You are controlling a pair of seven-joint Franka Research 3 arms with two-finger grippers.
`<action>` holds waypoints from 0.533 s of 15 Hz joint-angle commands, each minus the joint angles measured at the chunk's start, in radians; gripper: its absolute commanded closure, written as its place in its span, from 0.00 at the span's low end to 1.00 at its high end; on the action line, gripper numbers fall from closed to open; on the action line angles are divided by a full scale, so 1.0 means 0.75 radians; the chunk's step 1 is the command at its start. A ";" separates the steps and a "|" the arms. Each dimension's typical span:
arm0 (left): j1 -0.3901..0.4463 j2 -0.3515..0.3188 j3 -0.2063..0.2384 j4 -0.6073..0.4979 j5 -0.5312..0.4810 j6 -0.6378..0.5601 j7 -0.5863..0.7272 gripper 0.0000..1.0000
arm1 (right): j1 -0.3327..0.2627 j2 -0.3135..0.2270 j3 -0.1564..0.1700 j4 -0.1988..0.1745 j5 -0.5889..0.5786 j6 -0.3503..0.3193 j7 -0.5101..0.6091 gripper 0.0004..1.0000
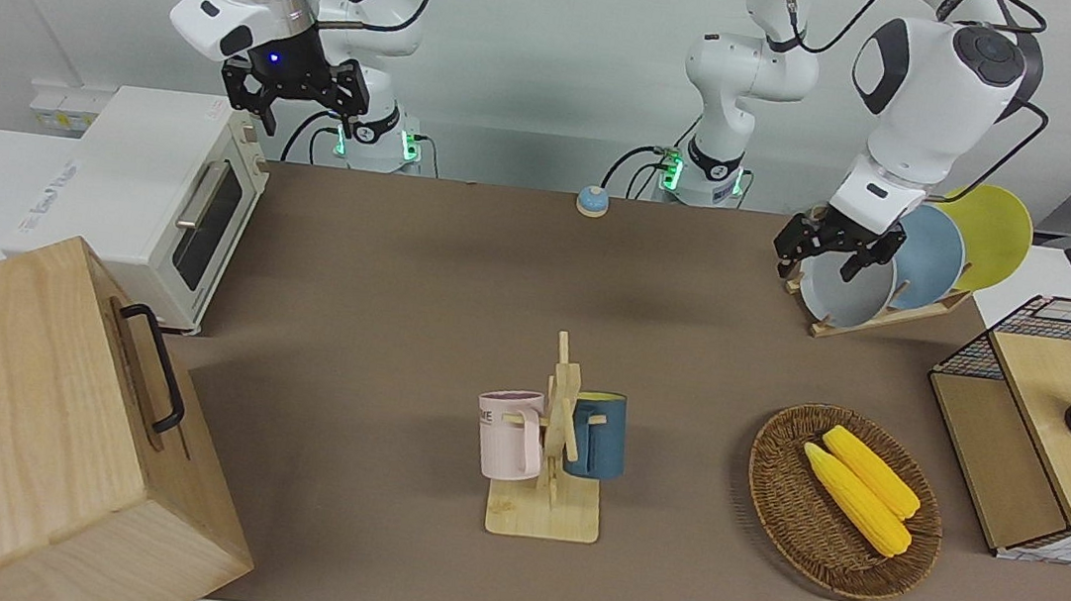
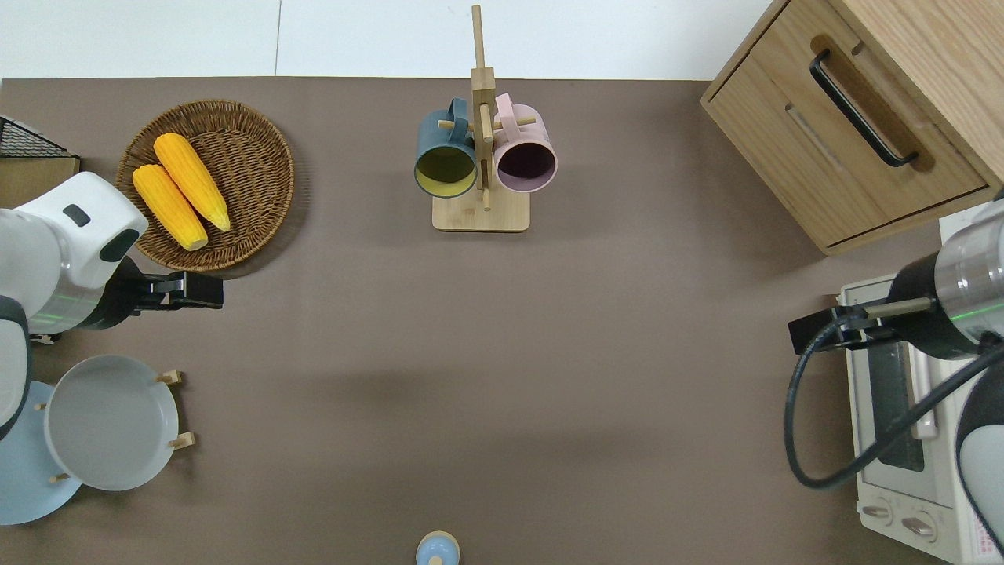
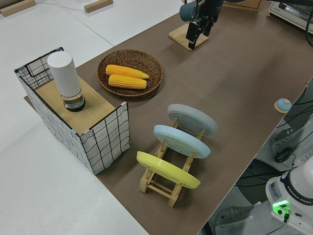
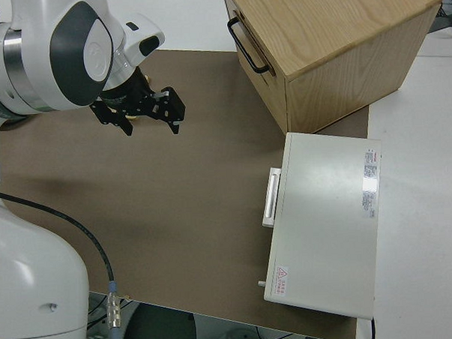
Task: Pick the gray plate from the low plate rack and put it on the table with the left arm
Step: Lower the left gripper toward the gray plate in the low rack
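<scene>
The gray plate leans in the low plate rack, in the slot farthest from the robots; it also shows in the overhead view and the left side view. The rack stands on the brown table toward the left arm's end. My left gripper is open and empty in the air. In the overhead view the left gripper is over bare table between the gray plate and the corn basket. My right gripper is open and its arm is parked.
A deeper-blue plate and a yellow plate fill the rack's other slots. A wicker basket holds two corn cobs. A wire-sided box, a mug tree, a toaster oven and a wooden cabinet also stand here.
</scene>
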 commanded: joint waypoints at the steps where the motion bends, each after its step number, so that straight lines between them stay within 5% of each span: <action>1: -0.014 -0.016 0.002 -0.004 0.075 -0.008 -0.117 0.01 | -0.018 -0.006 0.009 0.008 0.005 -0.020 -0.004 0.01; 8: -0.036 -0.022 -0.007 -0.011 0.147 -0.028 -0.092 0.01 | -0.020 -0.006 0.009 0.008 0.005 -0.020 -0.004 0.01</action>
